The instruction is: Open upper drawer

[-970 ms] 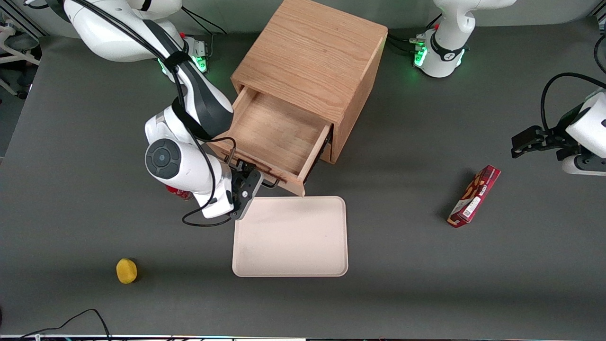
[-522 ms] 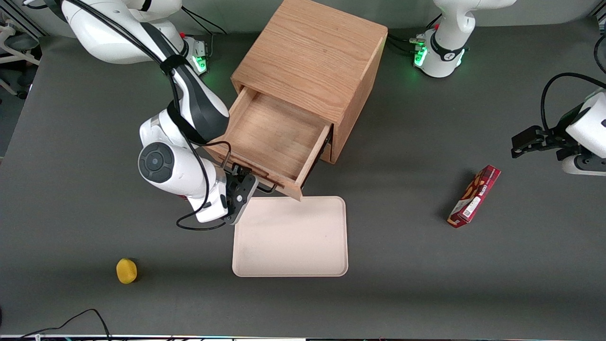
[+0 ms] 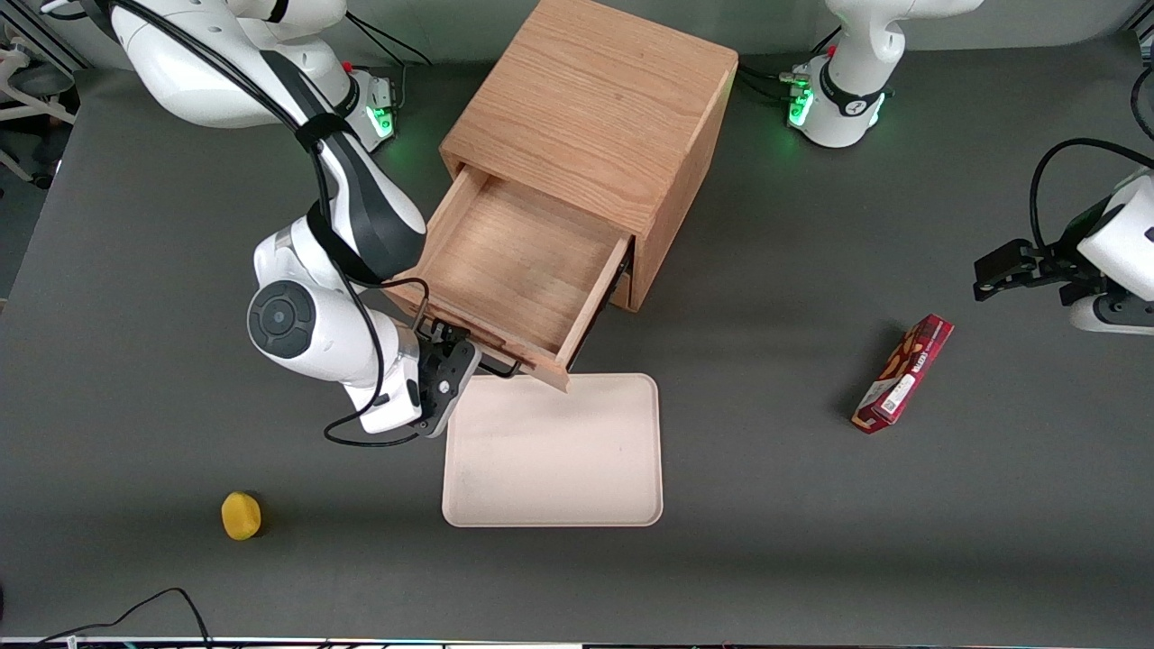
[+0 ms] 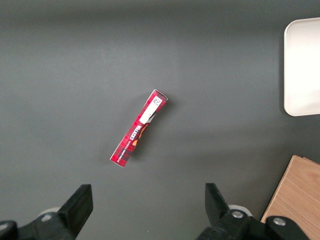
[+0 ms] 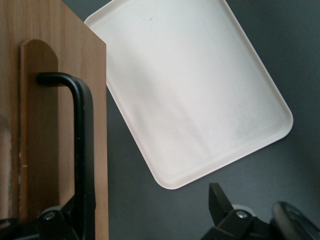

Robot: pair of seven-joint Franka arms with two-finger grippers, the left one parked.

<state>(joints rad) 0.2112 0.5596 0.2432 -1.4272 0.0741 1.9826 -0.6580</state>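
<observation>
Grey tabletop fills most of the front view: the upper drawer (image 3: 523,252) stands pulled out of the cabinet (image 3: 595,108), its front above a corner of the cream tray (image 3: 554,451). The right gripper (image 3: 455,356) sits at the black handle (image 3: 496,368). A yellow object (image 3: 241,516) lies on the tabletop (image 3: 766,559), toward the working arm's end.

The right wrist view alone shows the jaws released, spread to either side of the handle (image 5: 82,150).

The left wrist view shows a red snack box (image 4: 139,128) lying flat.

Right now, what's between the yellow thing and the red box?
The empty tray, seen in the front view. The hand is at the open drawer's handle.
</observation>
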